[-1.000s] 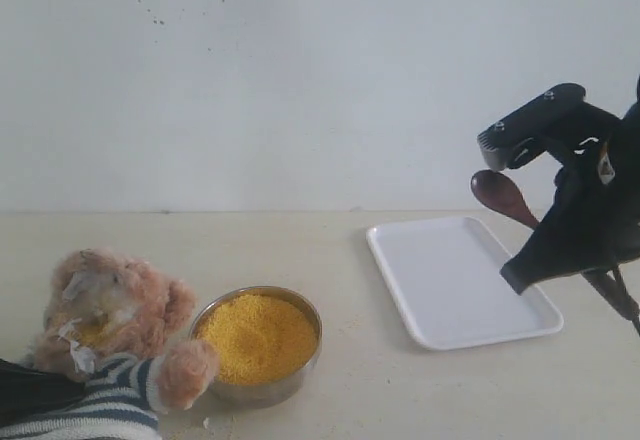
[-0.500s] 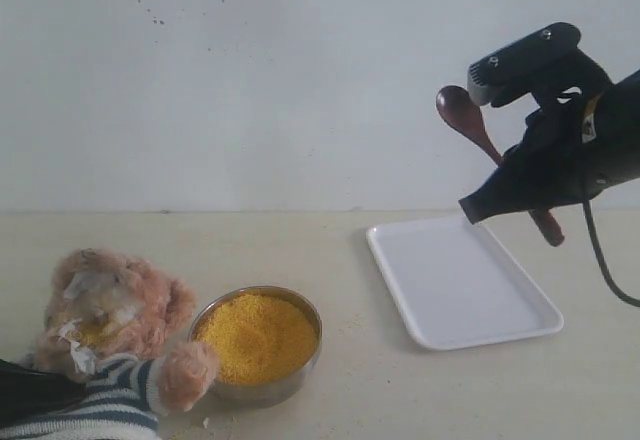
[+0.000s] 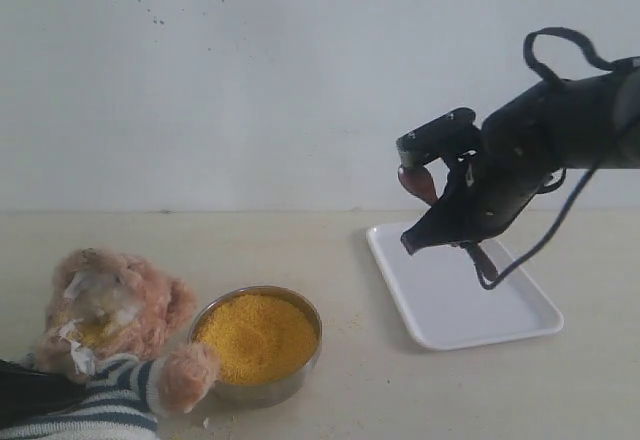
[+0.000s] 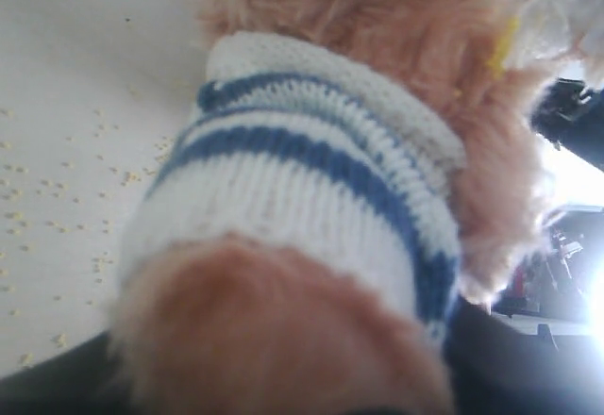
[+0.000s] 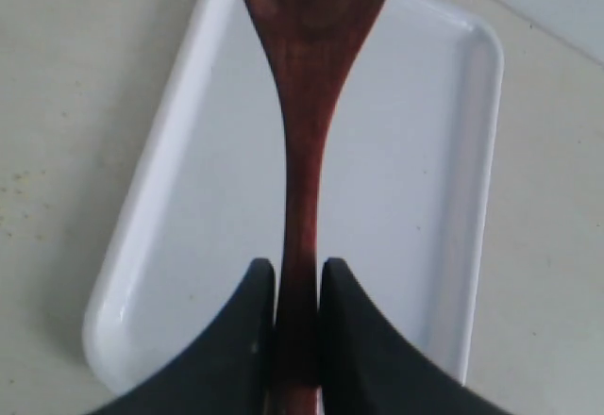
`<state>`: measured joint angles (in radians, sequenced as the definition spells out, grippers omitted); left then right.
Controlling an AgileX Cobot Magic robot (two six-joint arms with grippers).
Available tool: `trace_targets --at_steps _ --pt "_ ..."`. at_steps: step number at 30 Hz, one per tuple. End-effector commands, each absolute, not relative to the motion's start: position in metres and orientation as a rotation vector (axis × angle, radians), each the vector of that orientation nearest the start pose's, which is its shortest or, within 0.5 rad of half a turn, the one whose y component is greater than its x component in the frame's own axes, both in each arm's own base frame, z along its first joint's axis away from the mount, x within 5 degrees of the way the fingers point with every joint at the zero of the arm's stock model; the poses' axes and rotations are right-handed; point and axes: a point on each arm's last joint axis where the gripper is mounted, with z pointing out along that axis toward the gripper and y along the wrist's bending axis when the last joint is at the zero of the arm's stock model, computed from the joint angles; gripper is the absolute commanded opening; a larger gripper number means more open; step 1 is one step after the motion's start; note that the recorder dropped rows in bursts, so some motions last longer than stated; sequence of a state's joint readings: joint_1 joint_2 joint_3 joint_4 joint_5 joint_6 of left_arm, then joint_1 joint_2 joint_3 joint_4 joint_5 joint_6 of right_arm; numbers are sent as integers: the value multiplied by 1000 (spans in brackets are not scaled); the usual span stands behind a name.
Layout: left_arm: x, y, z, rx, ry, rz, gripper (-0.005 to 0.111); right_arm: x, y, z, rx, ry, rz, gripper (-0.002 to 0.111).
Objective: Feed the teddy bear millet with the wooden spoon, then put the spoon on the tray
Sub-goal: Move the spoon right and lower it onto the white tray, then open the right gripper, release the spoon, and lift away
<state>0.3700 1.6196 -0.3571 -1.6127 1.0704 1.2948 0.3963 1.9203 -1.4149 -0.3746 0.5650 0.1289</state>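
Observation:
The teddy bear [image 3: 110,310] slumps at the table's front left in its striped shirt, with yellow grains at its mouth. It fills the left wrist view, where the teddy bear [image 4: 311,179] sits between dark jaw edges. My left gripper [image 3: 30,388] shows only as a black shape behind it. Millet [image 3: 257,335] heaps a steel bowl [image 3: 305,310] beside the bear's paw. My right gripper [image 3: 428,228] hangs above the white tray [image 3: 440,300], shut on the wooden spoon [image 3: 417,182]. In the right wrist view, the gripper [image 5: 293,273] pinches the spoon [image 5: 304,151] by its handle over the tray [image 5: 189,207].
Loose millet grains [image 4: 57,189] lie scattered on the beige table next to the bear. A pale wall closes off the back of the table. A black cable [image 3: 545,45] loops above the right arm.
The right gripper has swung left from the right edge with the spoon, rising and then dropping over the tray. The bear, the bowl and the left arm have not moved.

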Motion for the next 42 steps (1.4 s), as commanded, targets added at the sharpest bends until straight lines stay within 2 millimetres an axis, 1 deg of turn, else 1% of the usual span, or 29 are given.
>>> trace_targets --at_steps 1,2,3,5,8,10,12,18,21,29,32,37,42 --pt "205 -10 146 -497 2267 -1441 4 421 147 195 -695 2574 -230 0" --pt "205 -11 149 -489 2244 -1476 4 429 144 186 -719 2618 -176 0" --pt "205 -12 150 -478 2229 -1504 4 436 139 182 -674 2642 -128 0" --pt "205 -12 151 -473 2223 -1515 4 446 126 180 -615 2645 -124 0" --pt "206 -12 152 -489 2209 -1514 4 453 116 182 -573 2622 -124 0" --pt "206 -12 152 -496 2203 -1514 4 454 114 179 -568 2620 -124 0" --pt "207 -11 152 -499 2200 -1513 4 455 114 172 -591 2629 -130 0" --pt "207 -12 152 -499 2198 -1515 4 458 115 138 -644 2683 -143 0" --pt "207 -12 152 -499 2198 -1515 4 461 116 131 -646 2673 -138 0" --pt "207 -12 152 -499 2198 -1515 4 467 119 133 -615 2597 -114 1" --pt "207 -12 152 -499 2198 -1515 4 469 120 134 -613 2572 -108 7" --pt "207 -12 152 -499 2198 -1515 4 470 120 134 -610 2564 -104 20" --pt "207 -12 152 -499 2198 -1515 4 470 120 134 -604 2565 -102 25"
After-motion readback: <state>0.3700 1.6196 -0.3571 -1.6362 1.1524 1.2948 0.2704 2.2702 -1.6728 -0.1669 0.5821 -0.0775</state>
